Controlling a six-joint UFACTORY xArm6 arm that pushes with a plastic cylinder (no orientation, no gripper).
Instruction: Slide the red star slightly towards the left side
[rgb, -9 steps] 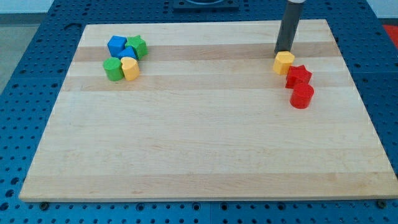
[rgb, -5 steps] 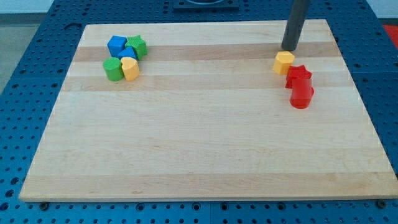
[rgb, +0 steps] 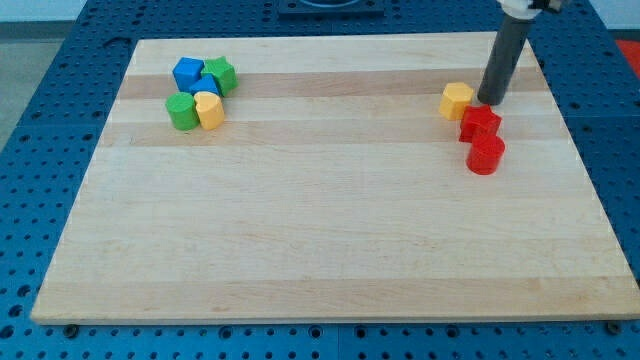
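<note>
Tip sits above red star, yellow block at star's left; no hand fitted.

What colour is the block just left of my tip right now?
Yellow, clear in the camera view; my tip sits at its right, just above the red star.

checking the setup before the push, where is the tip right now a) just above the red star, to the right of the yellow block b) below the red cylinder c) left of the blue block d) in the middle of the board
a: my tip sits just at the view's top of the red star and right of the yellow block, with the red cylinder below the star.
</note>
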